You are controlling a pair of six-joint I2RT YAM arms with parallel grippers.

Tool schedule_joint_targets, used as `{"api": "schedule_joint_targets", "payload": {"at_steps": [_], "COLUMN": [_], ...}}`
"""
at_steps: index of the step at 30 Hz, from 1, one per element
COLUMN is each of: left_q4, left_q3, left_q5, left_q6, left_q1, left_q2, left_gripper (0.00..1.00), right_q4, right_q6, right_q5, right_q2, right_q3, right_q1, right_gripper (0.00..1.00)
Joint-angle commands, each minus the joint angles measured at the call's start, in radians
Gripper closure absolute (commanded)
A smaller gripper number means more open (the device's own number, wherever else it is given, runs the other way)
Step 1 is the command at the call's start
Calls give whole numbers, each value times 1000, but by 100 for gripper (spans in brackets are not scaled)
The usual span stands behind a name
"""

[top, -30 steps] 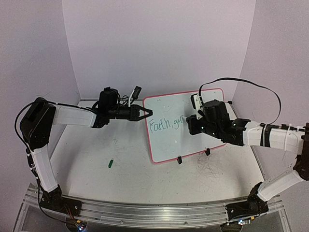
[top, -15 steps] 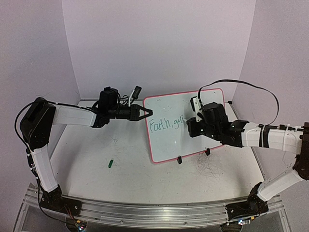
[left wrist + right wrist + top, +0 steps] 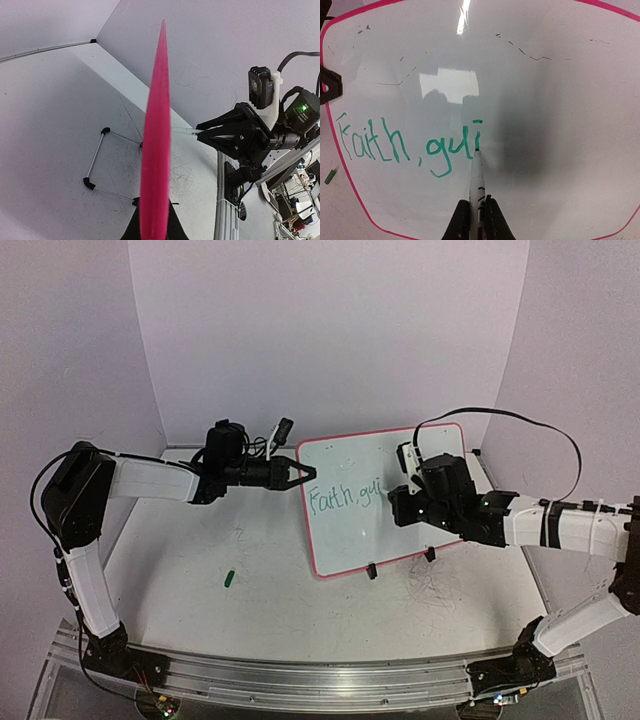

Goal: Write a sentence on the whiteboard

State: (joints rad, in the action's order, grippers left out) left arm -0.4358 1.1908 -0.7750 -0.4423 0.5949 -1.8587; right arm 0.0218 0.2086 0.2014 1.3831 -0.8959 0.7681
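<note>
The whiteboard (image 3: 370, 465) with a pink-red frame stands tilted on two black clip feet at the table's centre right. Green handwriting on it reads "Faith, gui" (image 3: 410, 145); it also shows in the top view (image 3: 340, 497). My right gripper (image 3: 476, 215) is shut on a white marker (image 3: 476, 175), whose tip touches the board at the bottom of the "i". My left gripper (image 3: 303, 474) is shut on the board's left edge; in the left wrist view the pink frame (image 3: 156, 145) runs edge-on between its fingers. The right gripper (image 3: 200, 135) with the marker shows there too.
A small green marker cap (image 3: 229, 578) lies on the scuffed white tabletop (image 3: 250, 570) at the front left. Purple walls close in the back and both sides. The aluminium rail (image 3: 300, 675) runs along the near edge.
The right gripper has shifted slightly right along the board, and the green writing has grown from "gu" to "gui". The left arm has not moved.
</note>
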Motion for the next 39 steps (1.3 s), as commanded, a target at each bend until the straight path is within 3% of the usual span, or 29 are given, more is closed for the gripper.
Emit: {"api": "schedule_joint_targets", "payload": {"at_steps": [1,39], "left_q4": [100,104], "left_q3": [6,-12], "left_q5": [92,108], "left_q6": [33,30], "left_q1": [-7,-1], "left_q2": [16,37], "left_gripper": [100,100], "right_q4": [-10,46], "right_q6": [4,-37], "right_q5": [6,-12], "right_q2": [-77,-46], "right_q3": [-11,29], "right_q1": [-4,-18], "right_gripper": [100,100]}}
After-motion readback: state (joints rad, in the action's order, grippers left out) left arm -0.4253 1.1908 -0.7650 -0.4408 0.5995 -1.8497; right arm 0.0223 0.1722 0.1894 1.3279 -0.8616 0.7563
